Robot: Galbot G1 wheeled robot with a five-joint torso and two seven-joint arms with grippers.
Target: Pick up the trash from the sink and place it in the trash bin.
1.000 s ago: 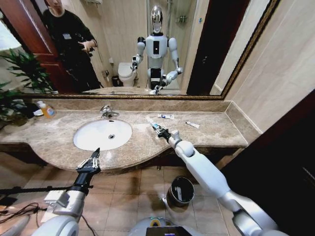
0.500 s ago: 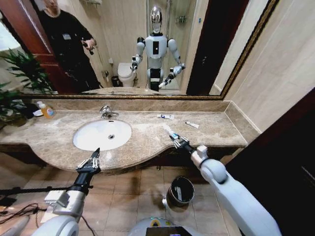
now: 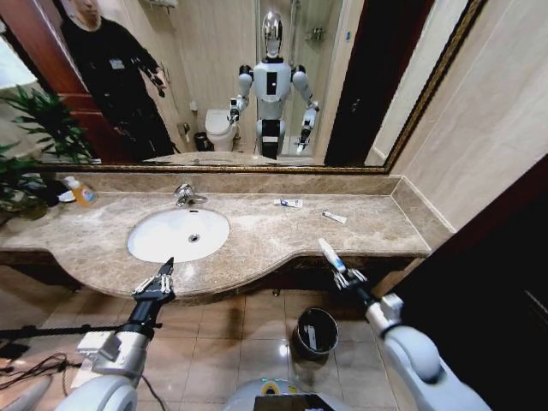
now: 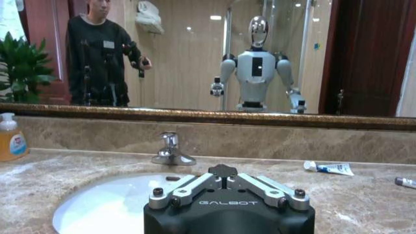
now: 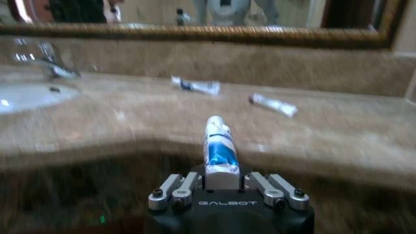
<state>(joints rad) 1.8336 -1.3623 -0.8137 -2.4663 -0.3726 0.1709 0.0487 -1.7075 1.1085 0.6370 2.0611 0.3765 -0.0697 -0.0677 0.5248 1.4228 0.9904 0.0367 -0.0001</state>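
My right gripper [image 3: 341,272] is shut on a blue-and-white tube of trash [image 3: 329,253], which sticks out past its fingers [image 5: 219,141]. It hangs just off the counter's front edge, above and to the right of the dark trash bin [image 3: 300,323] on the floor. The white oval sink [image 3: 171,233] lies to the left, and its basin looks bare. Two more small tubes [image 3: 288,203] [image 3: 335,217] lie on the marble behind the gripper. My left gripper [image 3: 168,265] is shut and holds nothing, parked at the counter's front edge before the sink [image 4: 104,207].
A chrome tap [image 3: 187,195] stands behind the sink. A bottle of orange liquid [image 3: 81,190] and a plant sit at the far left. The mirror runs along the back wall. The brown marble countertop [image 3: 257,244] curves out in front. Tiled floor surrounds the bin.
My right arm has pulled back from the countertop to the front right, carrying the blue-and-white tube off the edge toward the bin. The left arm has not moved.
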